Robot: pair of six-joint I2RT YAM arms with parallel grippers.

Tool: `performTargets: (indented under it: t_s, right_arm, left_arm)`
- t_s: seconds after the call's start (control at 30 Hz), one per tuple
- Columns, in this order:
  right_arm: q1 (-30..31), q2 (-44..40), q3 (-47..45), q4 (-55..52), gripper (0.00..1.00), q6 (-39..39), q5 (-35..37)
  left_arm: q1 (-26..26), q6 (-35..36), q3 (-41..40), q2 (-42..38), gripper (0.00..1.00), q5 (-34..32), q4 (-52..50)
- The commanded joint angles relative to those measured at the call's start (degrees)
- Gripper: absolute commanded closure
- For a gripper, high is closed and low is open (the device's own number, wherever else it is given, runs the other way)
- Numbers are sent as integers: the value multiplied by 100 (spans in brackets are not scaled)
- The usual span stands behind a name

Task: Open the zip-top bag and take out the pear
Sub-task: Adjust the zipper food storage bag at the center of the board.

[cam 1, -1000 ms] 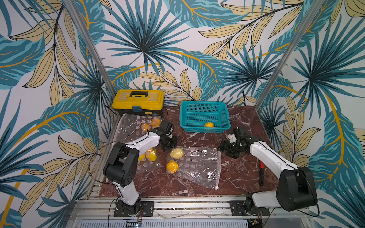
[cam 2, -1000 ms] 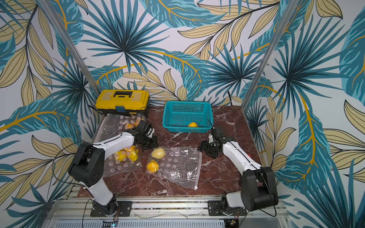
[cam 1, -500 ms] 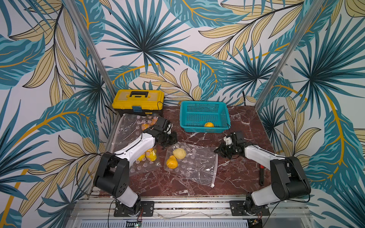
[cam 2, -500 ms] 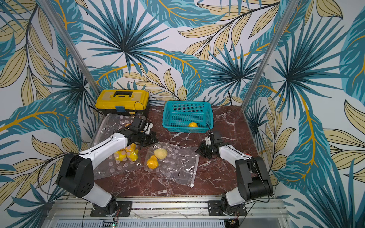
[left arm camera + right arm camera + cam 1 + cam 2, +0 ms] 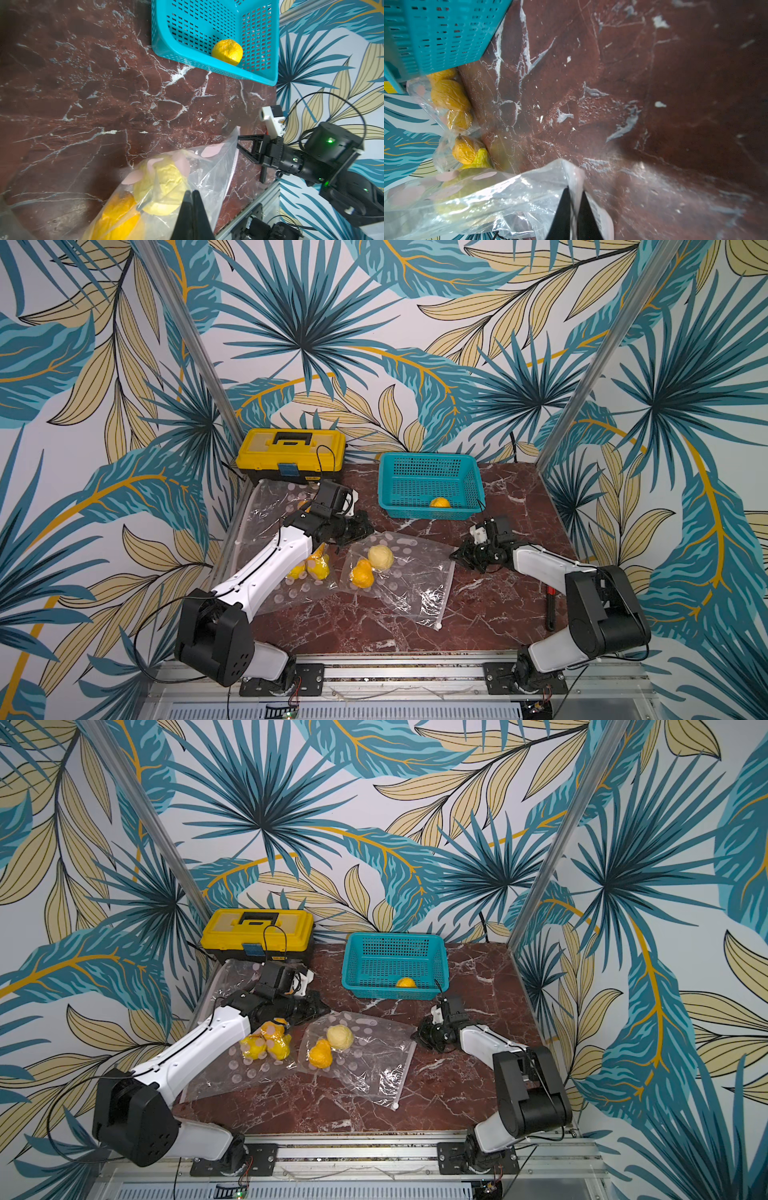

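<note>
Mid-surface, the left gripper (image 5: 367,531) pinches the closed end of the zip-top bag (image 5: 409,578), lifting it. The right gripper (image 5: 456,556) is clamped on its zipper corner. The pear (image 5: 361,574) lies inside.

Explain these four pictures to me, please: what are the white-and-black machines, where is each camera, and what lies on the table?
These are two robot arms, the left arm and the right arm, each ending in a two-fingered pincer called a gripper. Both top views look down on the whole table; the other two pictures come from cameras on the arms' wrists. On the table lie a clear zip-top bag with a pear and a pale round fruit inside, another bag of yellow fruit, a yellow toolbox and a teal basket holding one orange fruit. The left gripper and the right gripper are each shut on the zip-top bag's plastic, at opposite sides.
</note>
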Motion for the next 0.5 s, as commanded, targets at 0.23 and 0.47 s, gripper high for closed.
performTargets:
  t_s: [0.23,0.47]
  right_arm:
    - [-16,-205,62,-267,94,-138,339]
    - [-52,-573,5,-474,99,-127,372]
  left_arm:
    - [411,-10,-109,-507,100,-279,-155]
    - [566,432,-348,-650,100,-1652,-346]
